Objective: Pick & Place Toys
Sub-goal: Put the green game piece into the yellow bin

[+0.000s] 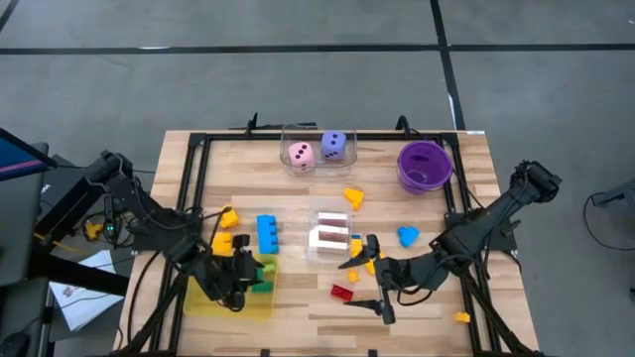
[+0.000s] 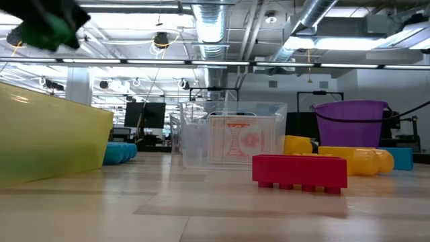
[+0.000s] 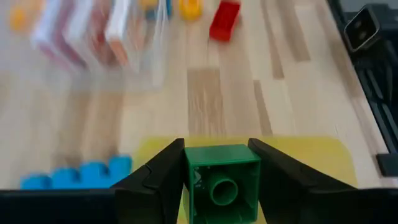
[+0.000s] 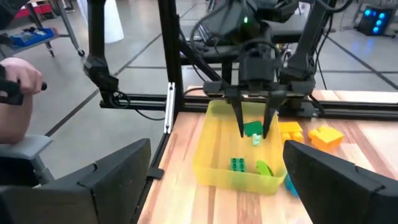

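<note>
My left gripper hangs over the yellow translucent tray at the near left, shut on a green brick. Two more green pieces lie on the tray's floor. My right gripper stands open near the table's middle with nothing between its fingers, high above a red brick that lies flat on the table. A blue brick and yellow bricks lie on the table beyond the tray. My left gripper pinches the green brick by two opposite side walls between its two fingers, and the brick's hollow underside faces the wrist camera. The fingers slant down from above. The brick sits at their free ends, lifted clear above the tray.
A clear box with cards stands mid-table. Another clear box at the far edge holds a pink die and a purple die, with a purple bowl to its right. Yellow and blue shapes lie between. A person's hand shows beyond the table.
</note>
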Robot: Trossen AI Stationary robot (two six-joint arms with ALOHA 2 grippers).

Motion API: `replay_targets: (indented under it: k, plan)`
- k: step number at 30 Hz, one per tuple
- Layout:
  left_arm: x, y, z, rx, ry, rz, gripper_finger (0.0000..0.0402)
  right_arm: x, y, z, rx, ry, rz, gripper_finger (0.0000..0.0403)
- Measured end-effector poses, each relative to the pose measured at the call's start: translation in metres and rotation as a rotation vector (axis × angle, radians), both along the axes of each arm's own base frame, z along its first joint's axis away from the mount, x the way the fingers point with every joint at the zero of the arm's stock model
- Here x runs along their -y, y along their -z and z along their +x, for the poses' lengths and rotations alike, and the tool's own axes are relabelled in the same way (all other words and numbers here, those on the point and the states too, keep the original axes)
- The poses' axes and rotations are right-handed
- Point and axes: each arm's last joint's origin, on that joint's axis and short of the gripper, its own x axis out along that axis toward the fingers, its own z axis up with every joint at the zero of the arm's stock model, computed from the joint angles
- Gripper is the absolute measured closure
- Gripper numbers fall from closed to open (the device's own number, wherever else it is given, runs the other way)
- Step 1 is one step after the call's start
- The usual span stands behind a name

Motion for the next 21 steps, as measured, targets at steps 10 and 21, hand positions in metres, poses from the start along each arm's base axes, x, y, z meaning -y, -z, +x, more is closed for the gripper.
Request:
replay_targets:
  k: [10, 21]
  plan:
    - [-0.003, 0.023, -0.004, -0.069, -0.105, -0.161, 0.0243, 0.000, -0.003, -0.010, -0.027, -0.012, 0.002, 0.0045]
    - [0.006, 0.059, 0.005, -0.083, -0.098, -0.257, 0.0243, 0.000, -0.003, -0.010, -0.027, -0.014, 0.002, 0.0045]
